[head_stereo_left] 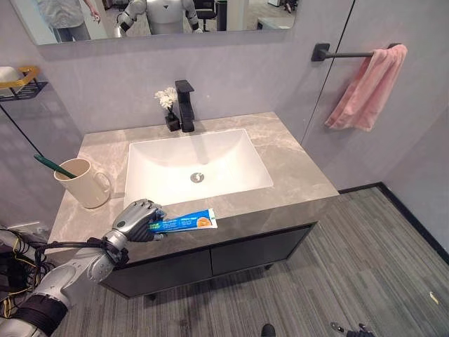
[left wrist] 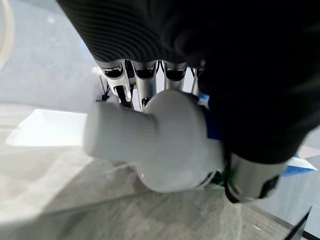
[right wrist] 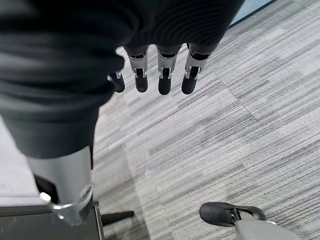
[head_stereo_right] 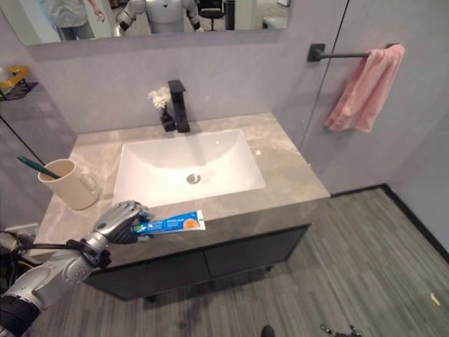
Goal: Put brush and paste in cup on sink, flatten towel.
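The toothbrush [head_stereo_left: 55, 166] already stands in the cup [head_stereo_left: 82, 183] near the counter's [head_stereo_left: 295, 168] left edge. The left hand [head_stereo_left: 138, 219] grasps the toothpaste [head_stereo_left: 186, 222] at the front edge; the right hand [right wrist: 150, 75] hangs with relaxed fingers. The towel [head_stereo_left: 367, 88] remains bunched on its rail.

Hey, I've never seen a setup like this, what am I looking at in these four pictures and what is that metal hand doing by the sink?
This is a humanoid robot at a bathroom sink. Two pictures come from cameras on its head, looking down; the other two sit on its wrists. The left hand is curled round the cap end of a toothpaste tube at the counter's front edge. A cream cup on the left already holds a green toothbrush. A pink towel hangs bunched on a wall bar. The right hand hangs open over the floor.
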Robot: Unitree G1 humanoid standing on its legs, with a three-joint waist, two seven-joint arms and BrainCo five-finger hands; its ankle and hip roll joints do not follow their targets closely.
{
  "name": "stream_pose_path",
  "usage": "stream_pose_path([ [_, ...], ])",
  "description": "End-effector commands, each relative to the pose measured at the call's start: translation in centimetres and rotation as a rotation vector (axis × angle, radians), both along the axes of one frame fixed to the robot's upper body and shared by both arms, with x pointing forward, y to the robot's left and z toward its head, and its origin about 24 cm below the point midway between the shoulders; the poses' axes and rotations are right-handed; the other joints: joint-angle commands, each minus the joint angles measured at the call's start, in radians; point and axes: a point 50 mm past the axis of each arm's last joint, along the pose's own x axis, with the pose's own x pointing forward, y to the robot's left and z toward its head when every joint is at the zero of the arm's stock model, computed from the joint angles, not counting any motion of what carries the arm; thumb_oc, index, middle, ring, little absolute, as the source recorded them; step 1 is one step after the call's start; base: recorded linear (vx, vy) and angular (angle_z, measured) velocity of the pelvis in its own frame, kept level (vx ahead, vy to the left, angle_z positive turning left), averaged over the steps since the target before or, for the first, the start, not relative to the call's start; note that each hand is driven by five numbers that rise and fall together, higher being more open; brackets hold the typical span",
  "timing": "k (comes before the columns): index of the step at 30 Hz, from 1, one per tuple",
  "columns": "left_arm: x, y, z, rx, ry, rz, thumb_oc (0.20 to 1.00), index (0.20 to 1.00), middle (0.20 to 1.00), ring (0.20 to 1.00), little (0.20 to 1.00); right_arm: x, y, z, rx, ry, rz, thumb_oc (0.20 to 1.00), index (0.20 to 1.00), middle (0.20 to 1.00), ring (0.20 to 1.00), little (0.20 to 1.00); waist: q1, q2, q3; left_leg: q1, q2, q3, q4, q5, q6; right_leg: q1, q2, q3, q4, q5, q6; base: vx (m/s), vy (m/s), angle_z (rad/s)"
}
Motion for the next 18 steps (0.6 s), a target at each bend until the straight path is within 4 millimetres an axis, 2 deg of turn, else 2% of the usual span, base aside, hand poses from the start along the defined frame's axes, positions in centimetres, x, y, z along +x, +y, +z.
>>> stream_pose_path([
  [1,2.3,0.5,3.7,-0.019,-0.212,0.045,0.200,0.200,0.200,0.200,0.200,2.6,-0.5,0.7,-0.017,-0.121,-0.098,1.000,1.000,1.000,1.000,1.000,0.015,0.030,0.030,0.032,0.041,-0.097,0.011,-0.024,-0.024,0.065,0.020,-0.018,0.009,-0.027,0.060,0.00,0.000,0.00],
  [3,2.7,0.7,4.6,-0.042,-0.264,0.068,0.200,0.200,0.200,0.200,0.200,2.7,-0.2,0.6,0.001,-0.146,-0.129,1.000,1.000,1.000,1.000,1.000,0.014,0.021,0.023,0.031,0.043,-0.098,0.011,-0.020,-0.024,0.069,0.019,-0.020,0.007,-0.023,0.058,0.00,0.000,0.00],
  [8,3.0,0.2,8.2,-0.165,-0.466,0.080,0.200,0.200,0.200,0.200,0.200,3.4,0.1,0.8,0.032,-0.232,-0.225,1.000,1.000,1.000,1.000,1.000,0.014,0.008,0.006,0.036,0.042,-0.098,0.011,-0.027,-0.025,0.072,0.015,-0.017,0.007,-0.025,0.060,0.00,0.000,0.00],
  [10,3.0,0.2,8.9,-0.183,-0.503,0.084,0.200,0.200,0.200,0.200,0.200,3.7,0.2,0.9,0.038,-0.247,-0.235,1.000,1.000,1.000,1.000,1.000,0.013,0.005,0.003,0.032,0.041,-0.097,0.011,-0.022,-0.024,0.068,0.013,-0.017,0.007,-0.021,0.058,0.00,0.000,0.00],
  [11,3.0,0.1,10.0,-0.214,-0.570,0.084,0.200,0.200,0.200,0.200,0.200,4.0,-0.1,1.1,0.034,-0.276,-0.264,1.000,1.000,1.000,1.000,1.000,0.014,0.003,0.001,0.038,0.041,-0.097,0.011,-0.029,-0.025,0.076,0.011,-0.018,0.007,-0.024,0.060,0.00,0.000,0.00],
  [15,3.0,-0.3,11.7,-0.237,-0.668,0.067,0.200,0.200,0.200,0.200,0.200,5.0,-0.4,1.6,0.032,-0.332,-0.287,1.000,1.000,1.000,1.000,1.000,0.011,-0.001,-0.005,0.038,0.039,-0.096,0.011,-0.028,-0.022,0.077,0.006,-0.020,0.007,-0.017,0.059,0.00,0.000,0.00],
  [18,3.0,-0.3,12.3,-0.243,-0.703,0.065,0.200,0.200,0.200,0.200,0.200,5.5,-0.7,2.0,0.023,-0.364,-0.300,1.000,1.000,1.000,1.000,1.000,0.010,-0.002,-0.004,0.040,0.037,-0.096,0.011,-0.030,-0.021,0.078,0.005,-0.019,0.007,-0.017,0.059,0.00,0.000,0.00],
])
